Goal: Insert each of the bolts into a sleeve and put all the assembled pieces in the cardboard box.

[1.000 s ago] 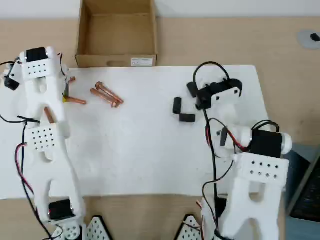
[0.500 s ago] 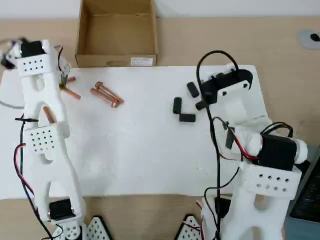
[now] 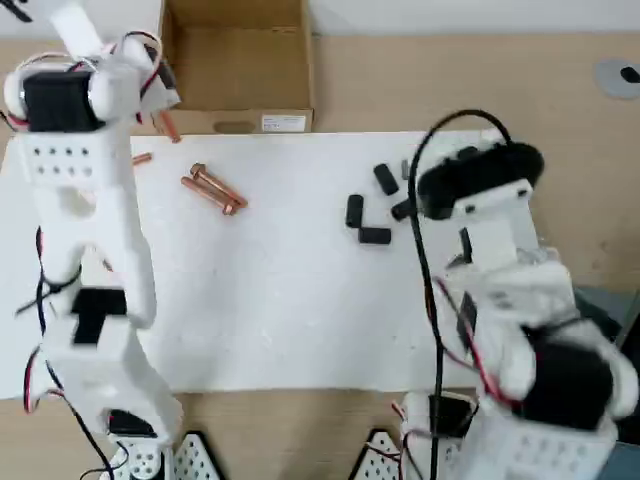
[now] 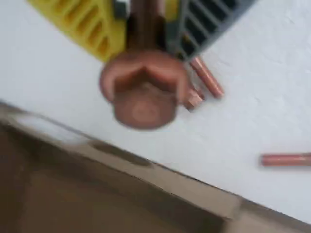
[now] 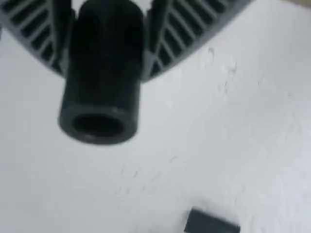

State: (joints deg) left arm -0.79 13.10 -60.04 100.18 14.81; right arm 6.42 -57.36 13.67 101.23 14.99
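My left gripper (image 3: 162, 110) hangs above the white mat's far left corner, beside the cardboard box (image 3: 232, 121), shut on a copper bolt (image 3: 168, 127). In the left wrist view the bolt's hex head (image 4: 143, 90) sticks out from between the yellow and grey fingers (image 4: 92, 34). Two more bolts (image 3: 214, 188) lie together on the mat, and another (image 3: 141, 158) rests near the left arm. My right gripper (image 5: 107, 63) is shut on a black sleeve (image 5: 103, 77), its bore facing the camera. Loose sleeves (image 3: 354, 210) lie at the mat's right centre.
The white mat (image 3: 290, 300) covers most of the wooden table. The box stands open at the back, beyond the mat's far edge. Another sleeve (image 5: 211, 223) lies on the mat below the right gripper. A laptop edge (image 3: 620, 360) shows at the right.
The left arm has lifted the bolt off the mat and swung it up toward the box's corner. The right arm has risen over the sleeves with one sleeve in its fingers.
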